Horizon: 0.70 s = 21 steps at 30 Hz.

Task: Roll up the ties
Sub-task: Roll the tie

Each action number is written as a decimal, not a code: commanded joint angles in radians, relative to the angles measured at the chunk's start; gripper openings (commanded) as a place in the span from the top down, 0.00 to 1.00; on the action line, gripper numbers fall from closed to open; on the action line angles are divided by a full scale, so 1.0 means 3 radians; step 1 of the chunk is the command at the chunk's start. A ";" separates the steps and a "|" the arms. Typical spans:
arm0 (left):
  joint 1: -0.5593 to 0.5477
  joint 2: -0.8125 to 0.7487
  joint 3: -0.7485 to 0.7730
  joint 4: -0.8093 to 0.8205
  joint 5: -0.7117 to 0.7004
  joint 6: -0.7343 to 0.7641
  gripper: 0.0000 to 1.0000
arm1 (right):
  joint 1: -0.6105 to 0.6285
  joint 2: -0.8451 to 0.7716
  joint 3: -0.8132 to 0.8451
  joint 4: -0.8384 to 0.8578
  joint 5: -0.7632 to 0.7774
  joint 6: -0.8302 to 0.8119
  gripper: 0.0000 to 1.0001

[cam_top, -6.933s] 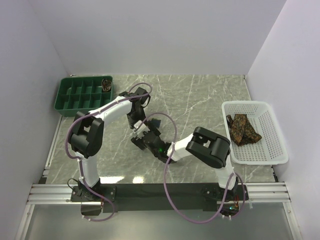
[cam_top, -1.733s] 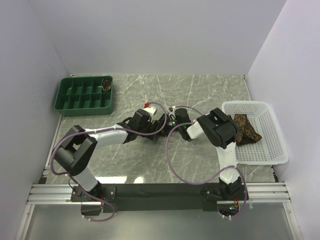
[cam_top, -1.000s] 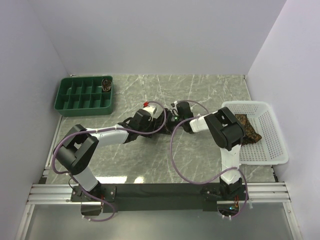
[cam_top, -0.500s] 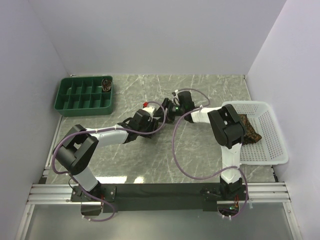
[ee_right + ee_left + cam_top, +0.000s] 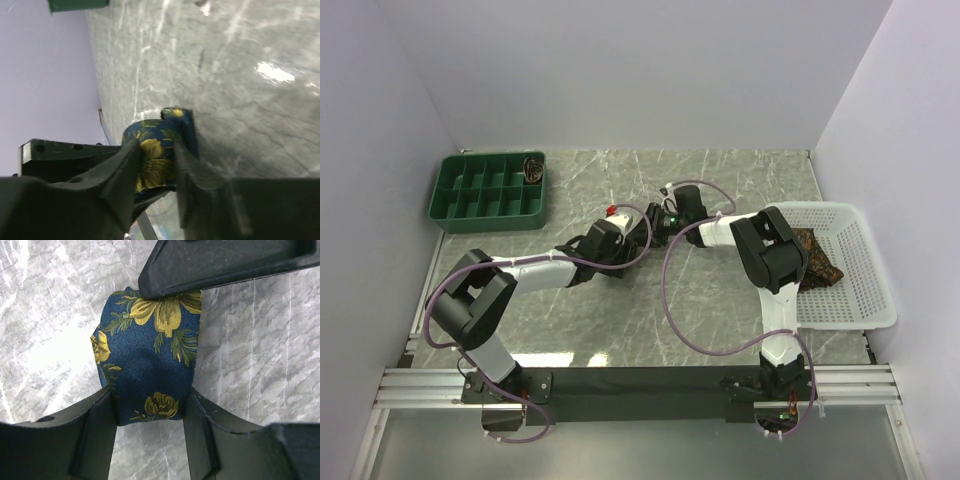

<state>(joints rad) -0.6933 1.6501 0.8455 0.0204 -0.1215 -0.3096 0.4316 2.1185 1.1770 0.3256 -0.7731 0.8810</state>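
Currently, mid-counter [image 5: 720,180]:

1. Navy tie [image 5: 150,355], yellow floral print, wound into a compact roll and held betw. both claws. Cannot tell whether it rests on the marble.
2. Left claw [image 5: 150,395]: pinching the roll's near end, one finger each side.
3. Right claw [image 5: 156,147]: pressed onto the opp. edge of the same roll.
4. Change: over the last couple of sec. the right claw has swung from the basket side of the roll round toward the back wall. Left arm has barely shifted. Reads as a winding or tightening turn, so this roll looks approx. finished.
5. Tray [image 5: 445,205], back left: one rolled tie [image 5: 533,168] in its rear right compartment.
6. Basket [image 5: 865,300], right: brown ties [image 5: 810,258], unrolled, yet to do.
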 commanded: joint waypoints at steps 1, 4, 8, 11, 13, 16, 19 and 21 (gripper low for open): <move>0.0005 -0.0029 -0.0057 -0.0201 0.0042 -0.0021 0.45 | 0.0049 0.0025 -0.0063 0.0111 -0.0154 -0.0083 0.62; 0.0005 -0.0034 -0.0057 -0.0191 0.0022 -0.0042 0.42 | 0.0065 0.0036 -0.0124 0.0172 -0.0169 -0.0068 0.75; 0.0010 -0.0065 -0.0078 -0.0155 -0.0004 -0.0078 0.33 | 0.0080 0.0081 -0.0221 0.0326 -0.0205 0.0018 0.91; 0.0025 -0.0105 -0.0088 -0.0114 -0.0019 -0.0129 0.26 | 0.0131 0.0107 -0.0247 0.0346 -0.0149 -0.0027 1.00; 0.0041 -0.0167 -0.0103 -0.0094 -0.0030 -0.0210 0.14 | 0.0167 0.0117 -0.0267 0.0387 -0.0108 -0.0027 1.00; 0.0077 -0.0289 -0.0139 0.0024 -0.0014 -0.0373 0.06 | 0.0182 0.0112 -0.0364 0.0596 -0.0021 0.0059 1.00; 0.0128 -0.0432 -0.0236 0.0192 0.0016 -0.0608 0.00 | 0.0182 0.0071 -0.0497 0.0781 0.0086 0.0146 1.00; 0.0184 -0.0494 -0.0333 0.0345 0.0047 -0.0762 0.00 | 0.0182 0.0030 -0.0533 0.0806 0.0132 0.0147 1.00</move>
<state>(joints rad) -0.6594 1.5612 0.7780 0.0269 -0.1211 -0.4404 0.4805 2.1361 1.0447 0.5320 -0.7876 0.9268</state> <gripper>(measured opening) 0.993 0.022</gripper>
